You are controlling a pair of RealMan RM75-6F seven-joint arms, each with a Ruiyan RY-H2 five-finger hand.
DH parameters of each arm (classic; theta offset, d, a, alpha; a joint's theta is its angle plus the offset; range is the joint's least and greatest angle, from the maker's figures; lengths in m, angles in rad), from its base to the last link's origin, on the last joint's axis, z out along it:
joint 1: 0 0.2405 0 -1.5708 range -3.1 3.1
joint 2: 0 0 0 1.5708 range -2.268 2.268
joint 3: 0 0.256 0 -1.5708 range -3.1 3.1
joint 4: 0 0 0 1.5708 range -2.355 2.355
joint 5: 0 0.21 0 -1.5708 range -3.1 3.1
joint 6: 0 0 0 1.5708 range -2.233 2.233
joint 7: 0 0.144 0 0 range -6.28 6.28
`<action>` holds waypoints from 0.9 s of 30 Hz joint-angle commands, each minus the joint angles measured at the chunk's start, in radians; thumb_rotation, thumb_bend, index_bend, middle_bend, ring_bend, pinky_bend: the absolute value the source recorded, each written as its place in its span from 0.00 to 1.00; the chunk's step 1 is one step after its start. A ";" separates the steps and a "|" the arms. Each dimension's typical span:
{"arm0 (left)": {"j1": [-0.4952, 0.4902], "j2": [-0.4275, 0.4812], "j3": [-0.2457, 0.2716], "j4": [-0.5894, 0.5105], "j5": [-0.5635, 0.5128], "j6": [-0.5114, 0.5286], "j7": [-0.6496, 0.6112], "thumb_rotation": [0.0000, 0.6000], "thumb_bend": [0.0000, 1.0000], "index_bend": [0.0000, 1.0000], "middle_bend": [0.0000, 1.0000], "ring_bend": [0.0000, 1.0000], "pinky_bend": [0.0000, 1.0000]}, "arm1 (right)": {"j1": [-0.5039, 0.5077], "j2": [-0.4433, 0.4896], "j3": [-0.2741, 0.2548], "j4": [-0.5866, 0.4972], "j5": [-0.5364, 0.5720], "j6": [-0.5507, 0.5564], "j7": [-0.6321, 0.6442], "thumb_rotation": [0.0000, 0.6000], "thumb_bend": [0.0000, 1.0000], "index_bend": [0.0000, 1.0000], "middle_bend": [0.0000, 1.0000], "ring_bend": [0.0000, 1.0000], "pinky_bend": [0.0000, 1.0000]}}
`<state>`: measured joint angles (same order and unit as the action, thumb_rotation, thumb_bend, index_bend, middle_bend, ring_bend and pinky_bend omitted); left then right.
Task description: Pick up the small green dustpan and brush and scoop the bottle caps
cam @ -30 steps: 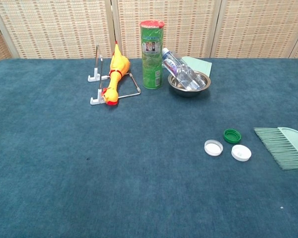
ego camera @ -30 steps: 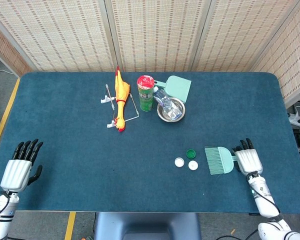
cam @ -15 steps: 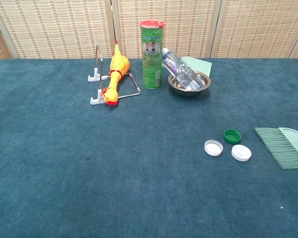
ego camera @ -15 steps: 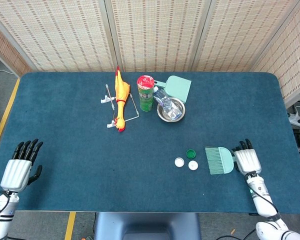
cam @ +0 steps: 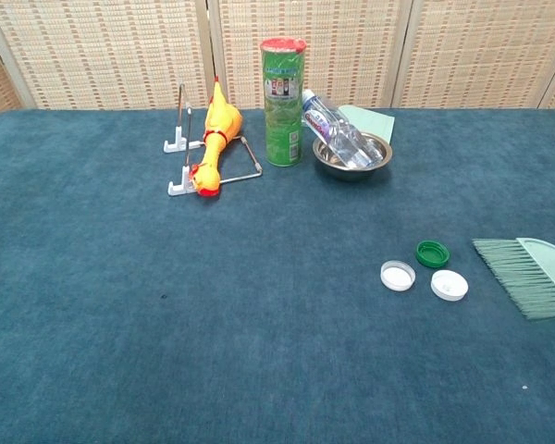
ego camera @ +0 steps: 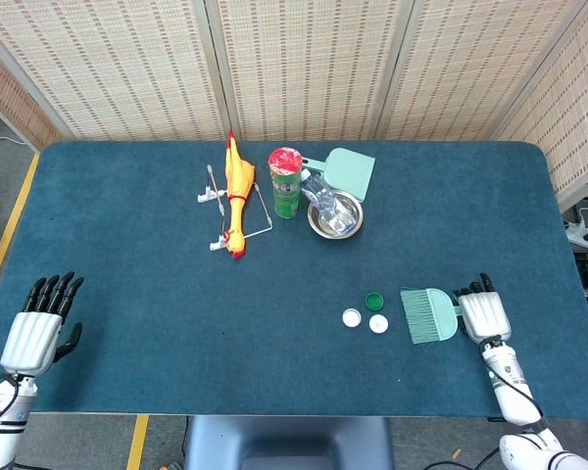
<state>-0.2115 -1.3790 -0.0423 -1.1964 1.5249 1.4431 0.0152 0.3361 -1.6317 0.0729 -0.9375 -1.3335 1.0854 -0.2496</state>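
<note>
The small green brush [ego camera: 427, 314] lies flat at the front right, its bristles pointing left toward the caps; in the chest view the brush [cam: 529, 275] runs off the right edge. My right hand [ego camera: 484, 314] lies over the brush's handle end with its fingers stretched out flat, not curled round it. A green cap [ego camera: 374, 301] and two white caps [ego camera: 351, 317] [ego camera: 378, 323] sit just left of the bristles. The green dustpan [ego camera: 346, 171] lies at the back, behind a steel bowl. My left hand [ego camera: 39, 328] hovers at the front left, fingers apart, holding nothing.
A steel bowl [ego camera: 334, 216] holding a plastic bottle [ego camera: 319, 193], a green canister [ego camera: 286, 182] and a yellow rubber chicken [ego camera: 238, 192] on a wire rack stand in a row at the back middle. The table's front edge [ego camera: 274, 415] runs close to both hands.
The brush has shifted a touch to the left and my right hand has edged slightly with it. The left hand, caps and dustpan have stayed put.
</note>
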 commanded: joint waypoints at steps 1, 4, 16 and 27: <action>0.001 0.001 0.000 -0.001 0.001 0.002 0.000 1.00 0.46 0.00 0.00 0.00 0.06 | 0.000 -0.018 0.007 0.022 -0.003 0.010 0.035 1.00 0.31 0.85 0.72 0.39 0.12; 0.002 0.002 0.001 -0.003 0.004 0.006 0.000 1.00 0.46 0.00 0.00 0.00 0.06 | 0.000 -0.017 0.004 0.025 -0.024 0.032 0.065 1.00 0.34 0.87 0.76 0.45 0.12; 0.005 0.004 0.007 -0.020 0.022 0.024 0.010 1.00 0.46 0.00 0.00 0.00 0.06 | 0.052 0.211 0.016 -0.310 -0.113 0.089 -0.061 1.00 0.39 0.89 0.80 0.49 0.12; 0.010 0.012 0.010 -0.026 0.031 0.038 -0.003 1.00 0.46 0.00 0.00 0.00 0.06 | 0.214 0.296 0.045 -0.685 -0.132 -0.050 -0.613 1.00 0.39 0.89 0.80 0.49 0.12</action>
<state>-0.2014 -1.3676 -0.0325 -1.2224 1.5560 1.4802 0.0127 0.4726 -1.3601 0.1009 -1.4972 -1.4737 1.1119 -0.6540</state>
